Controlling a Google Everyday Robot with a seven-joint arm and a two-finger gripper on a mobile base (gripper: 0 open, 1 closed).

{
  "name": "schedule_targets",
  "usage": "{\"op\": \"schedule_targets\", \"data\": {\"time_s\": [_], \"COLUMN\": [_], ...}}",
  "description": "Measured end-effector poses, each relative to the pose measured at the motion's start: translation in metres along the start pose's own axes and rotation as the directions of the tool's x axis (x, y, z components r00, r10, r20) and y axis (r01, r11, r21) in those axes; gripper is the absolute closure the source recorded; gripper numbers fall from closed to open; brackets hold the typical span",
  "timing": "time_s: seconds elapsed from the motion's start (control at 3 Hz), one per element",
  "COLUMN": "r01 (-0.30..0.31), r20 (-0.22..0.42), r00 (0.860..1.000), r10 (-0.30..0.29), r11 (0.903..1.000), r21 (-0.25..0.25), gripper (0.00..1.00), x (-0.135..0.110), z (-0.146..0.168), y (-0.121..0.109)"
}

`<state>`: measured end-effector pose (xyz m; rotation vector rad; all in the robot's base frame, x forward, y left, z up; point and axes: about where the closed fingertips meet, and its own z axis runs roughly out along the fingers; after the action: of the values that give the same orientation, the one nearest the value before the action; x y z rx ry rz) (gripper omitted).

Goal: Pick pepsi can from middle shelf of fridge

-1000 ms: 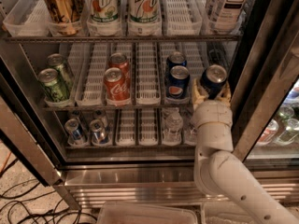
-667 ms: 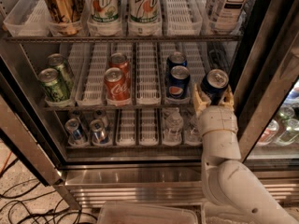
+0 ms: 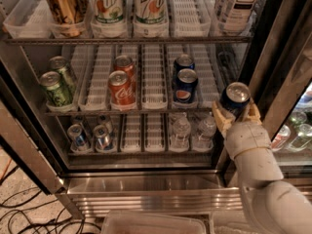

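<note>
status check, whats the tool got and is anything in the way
Tool shut on pepsi can, right of middle shelf. Can off the shelf. Door frame close on the right.

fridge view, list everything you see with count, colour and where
pepsi can: one, dark blue, held off the right end of the middle shelf
blue cans: two, dark blue, middle shelf, right of centre
red cola cans: two, red, middle shelf, left of centre
green cans: two, green, middle shelf, far left
gold can: one, gold, top shelf left
green-and-white drinks: two, top shelf centre
tea bottle: one, pale, top shelf right
small cans: at least two, silver tops, bottom shelf left
clear bottles: two, clear, bottom shelf right
fridge: one, steel base
cables: several, dark, floor lower left
gripper: one, pale, shut on the pepsi can
</note>
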<state>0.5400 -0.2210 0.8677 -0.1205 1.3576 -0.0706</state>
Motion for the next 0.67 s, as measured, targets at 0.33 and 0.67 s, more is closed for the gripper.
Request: {"op": "schedule_targets", "data": {"time_s": [0.33, 0.67], "r01": [0.054, 0.054], "r20": [-0.138, -0.138], "r00": [0.989, 0.989], "r10": [-0.058, -0.058], "r11": [0.9981, 0.9981], "r21": [-0.030, -0.030], "gripper": [1.00, 1.00], "x": [0.0202, 0.0202], "z": [-0.0187, -0.0187], "y": [-0.0525, -0.0525]}}
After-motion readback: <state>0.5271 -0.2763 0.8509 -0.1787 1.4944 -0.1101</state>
